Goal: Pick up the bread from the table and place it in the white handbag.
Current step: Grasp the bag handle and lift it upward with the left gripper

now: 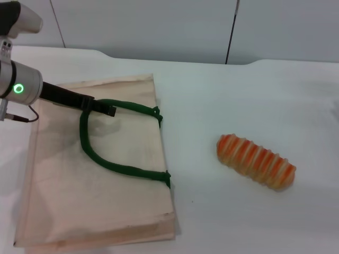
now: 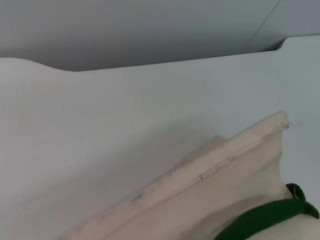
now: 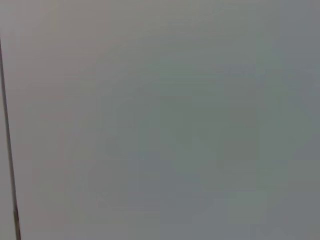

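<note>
The bread (image 1: pixel 256 161), an orange and cream striped loaf, lies on the white table (image 1: pixel 238 95) at the right. The white handbag (image 1: pixel 122 211) lies flat at the left, its open edge facing the bread. My left gripper (image 1: pixel 108 111) reaches over the bag's far part and is starting to close on the upper strand of the green handle (image 1: pixel 114 166). The left wrist view shows the bag's far corner (image 2: pixel 225 200) and a piece of the handle (image 2: pixel 265 217). My right gripper is out of view; its wrist view shows only a plain grey surface.
A grey wall (image 1: pixel 159 26) rises behind the table's far edge. The left arm's body (image 1: pixel 21 87) with a green light hangs over the bag's far left corner. Bare tabletop lies between the bag and the bread.
</note>
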Robot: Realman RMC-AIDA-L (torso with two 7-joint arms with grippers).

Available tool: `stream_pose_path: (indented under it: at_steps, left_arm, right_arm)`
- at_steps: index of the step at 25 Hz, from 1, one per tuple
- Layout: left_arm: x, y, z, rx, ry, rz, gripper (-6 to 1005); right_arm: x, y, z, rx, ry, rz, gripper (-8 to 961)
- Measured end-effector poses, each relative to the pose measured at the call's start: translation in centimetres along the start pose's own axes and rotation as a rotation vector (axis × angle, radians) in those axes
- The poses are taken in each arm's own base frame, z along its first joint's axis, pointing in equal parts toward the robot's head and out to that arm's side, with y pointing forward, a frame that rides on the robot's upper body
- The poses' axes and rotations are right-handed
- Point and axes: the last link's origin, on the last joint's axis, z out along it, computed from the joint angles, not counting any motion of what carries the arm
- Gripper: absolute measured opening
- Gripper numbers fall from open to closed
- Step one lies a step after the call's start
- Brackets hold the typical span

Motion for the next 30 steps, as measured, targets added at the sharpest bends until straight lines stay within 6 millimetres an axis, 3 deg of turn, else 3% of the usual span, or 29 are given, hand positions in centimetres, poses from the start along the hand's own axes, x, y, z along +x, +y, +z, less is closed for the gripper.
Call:
stream_pose_path:
  at_steps: [15, 25, 30]
  left_arm:
    - [0.2, 0.7, -0.2, -0.076, 0.053, -0.025, 661]
    - [0.3, 0.6, -1.4, -0.142, 0.131, -0.028, 206]
    - [1.3, 0.7, -3.1, -0.220, 0.257, -0.003, 145]
  right_arm:
    - [0.1, 0.0, 0.0, 0.002, 0.005, 0.000, 892]
    - [0.0, -0.1, 0.0, 0.004, 0.001, 0.002, 892]
    - [0.0, -0.1, 0.0, 0.006, -0.001, 0.009, 892]
